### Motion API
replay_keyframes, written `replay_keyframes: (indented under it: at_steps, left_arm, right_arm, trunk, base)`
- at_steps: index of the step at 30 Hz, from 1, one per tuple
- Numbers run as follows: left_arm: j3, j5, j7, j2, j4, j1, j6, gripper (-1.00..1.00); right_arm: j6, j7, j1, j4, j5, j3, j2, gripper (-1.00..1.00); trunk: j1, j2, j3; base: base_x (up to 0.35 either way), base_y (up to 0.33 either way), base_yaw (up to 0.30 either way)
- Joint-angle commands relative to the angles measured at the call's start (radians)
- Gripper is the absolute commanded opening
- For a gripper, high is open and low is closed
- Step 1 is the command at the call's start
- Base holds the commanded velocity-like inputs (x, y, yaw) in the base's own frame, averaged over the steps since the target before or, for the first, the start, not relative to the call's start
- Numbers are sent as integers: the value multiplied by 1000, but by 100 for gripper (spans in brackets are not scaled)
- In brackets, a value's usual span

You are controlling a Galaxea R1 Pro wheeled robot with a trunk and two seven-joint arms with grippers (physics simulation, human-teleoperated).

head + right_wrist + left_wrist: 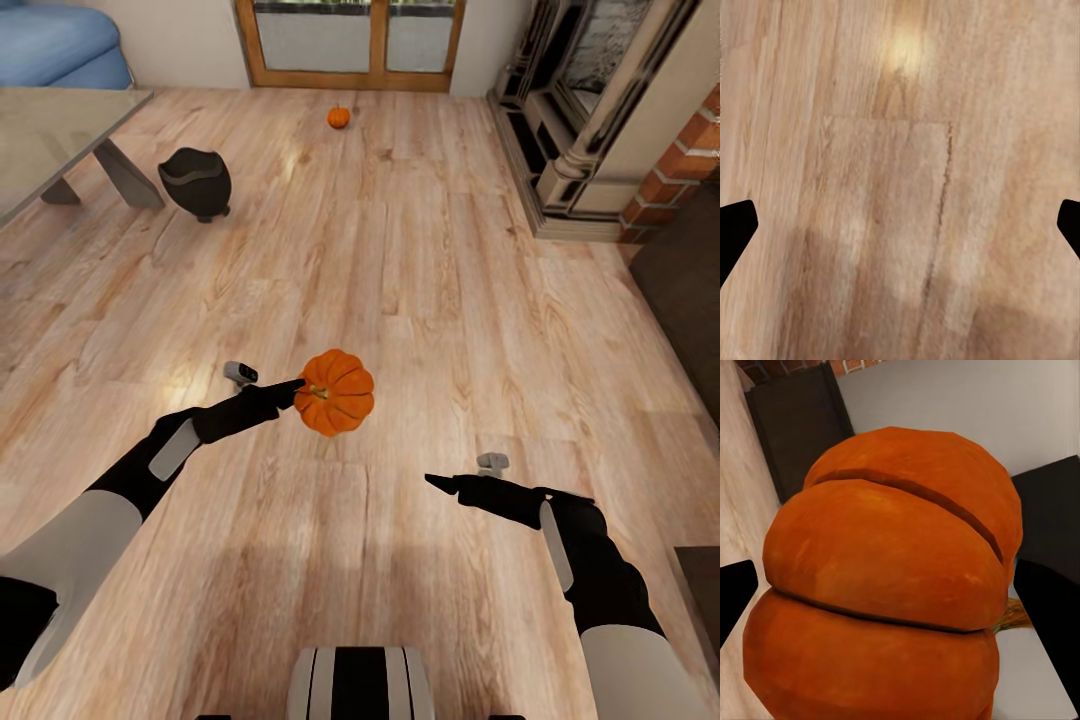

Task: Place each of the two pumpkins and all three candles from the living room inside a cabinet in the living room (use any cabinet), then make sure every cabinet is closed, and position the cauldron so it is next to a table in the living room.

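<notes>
The left gripper (300, 388) is clamped on a pumpkin (335, 392), holding it off the wooden floor (450, 300) out in front of the robot; in the left wrist view the pumpkin (885, 585) sits between the two dark fingers (735, 596), its stem turned sideways. The right gripper (440, 484) hangs empty over bare floor, and its fingers (735, 229) stand wide apart at the edges of its wrist view.

The second pumpkin (339, 117) lies far off on the floor near the glass doors (350, 40). The cauldron (197, 182) stands on the floor just beside a leg of the pale table (60, 130). A dark slab at the right edge (680, 290) may be the cabinet, though too little of it shows to be sure.

The step in hand looks like carrying the first pumpkin to a cabinet. Next the robot would need to turn toward it, get a drawer open, probably with the free right gripper, and lower the pumpkin inside before letting go.
</notes>
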Motion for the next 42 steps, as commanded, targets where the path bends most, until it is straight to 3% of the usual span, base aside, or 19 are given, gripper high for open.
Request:
replay_keyframes:
  at_steps: [1,42]
  left_arm:
    - [0,-1,1,-1,0,0,-1,-100]
    - [0,-1,9,-3,1,0,-1,-100]
  right_arm:
    - [0,0,0,0,0,0,0,100]
    - [0,-3,0,4,3,18,3,100]
  trunk:
    - [0,0,4]
    - [-19,10,163]
  base:
    - [0,0,0]
    - [0,0,0]
